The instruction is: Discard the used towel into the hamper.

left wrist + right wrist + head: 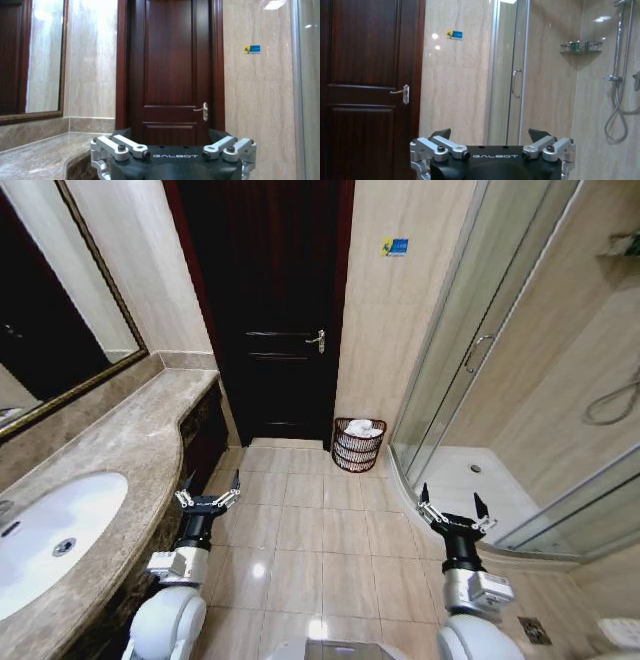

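Note:
The hamper (357, 448), a small dark reddish-brown wire basket, stands on the floor against the wall, just right of the dark door. A white towel (366, 428) lies bunched inside it, showing above the rim. My left gripper (209, 488) is held low at the left, beside the counter's edge, open and empty. It also shows in the left wrist view (171, 133), facing the door. My right gripper (453, 506) is low at the right near the shower's curb, open and empty. The right wrist view shows it (490, 134) facing the wall and the shower door. Both grippers are well short of the hamper.
A marble counter (120, 445) with a white sink (50, 530) runs along the left under a mirror (40, 310). The closed door (270, 310) is straight ahead. A glass shower enclosure (480, 360) fills the right. Tiled floor (320, 530) lies open between me and the hamper.

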### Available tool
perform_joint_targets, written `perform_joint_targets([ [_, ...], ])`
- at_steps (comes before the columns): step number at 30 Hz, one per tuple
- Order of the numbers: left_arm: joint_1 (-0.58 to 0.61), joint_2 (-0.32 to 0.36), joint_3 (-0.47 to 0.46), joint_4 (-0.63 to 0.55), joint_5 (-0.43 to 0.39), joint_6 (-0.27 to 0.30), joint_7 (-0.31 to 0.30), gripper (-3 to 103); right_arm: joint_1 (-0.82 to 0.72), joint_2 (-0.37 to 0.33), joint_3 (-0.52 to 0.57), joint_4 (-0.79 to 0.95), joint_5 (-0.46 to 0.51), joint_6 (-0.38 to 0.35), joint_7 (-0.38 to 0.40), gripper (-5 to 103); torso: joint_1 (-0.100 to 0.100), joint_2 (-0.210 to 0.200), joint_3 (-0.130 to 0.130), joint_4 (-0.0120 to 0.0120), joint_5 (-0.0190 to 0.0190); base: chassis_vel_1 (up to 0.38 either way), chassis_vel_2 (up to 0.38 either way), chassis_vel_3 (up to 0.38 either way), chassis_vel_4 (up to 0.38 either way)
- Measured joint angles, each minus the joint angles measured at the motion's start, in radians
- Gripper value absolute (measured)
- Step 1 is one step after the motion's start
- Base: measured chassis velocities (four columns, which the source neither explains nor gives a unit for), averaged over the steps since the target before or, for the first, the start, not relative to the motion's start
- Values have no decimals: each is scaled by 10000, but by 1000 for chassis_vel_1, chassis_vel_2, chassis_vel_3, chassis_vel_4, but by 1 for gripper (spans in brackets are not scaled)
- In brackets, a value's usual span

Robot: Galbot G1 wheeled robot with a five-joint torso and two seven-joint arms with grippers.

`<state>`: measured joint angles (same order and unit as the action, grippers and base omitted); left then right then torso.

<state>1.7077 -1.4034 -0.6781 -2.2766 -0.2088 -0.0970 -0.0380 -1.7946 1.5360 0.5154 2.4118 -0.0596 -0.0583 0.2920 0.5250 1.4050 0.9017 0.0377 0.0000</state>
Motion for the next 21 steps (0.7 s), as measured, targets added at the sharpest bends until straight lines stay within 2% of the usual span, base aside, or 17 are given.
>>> perform_joint_targets([
  [21,0,0,0,0,0,0,0,100,0,0,0,0,0,0,0,100,0,0,0,0,0,0,0,0,0],
])
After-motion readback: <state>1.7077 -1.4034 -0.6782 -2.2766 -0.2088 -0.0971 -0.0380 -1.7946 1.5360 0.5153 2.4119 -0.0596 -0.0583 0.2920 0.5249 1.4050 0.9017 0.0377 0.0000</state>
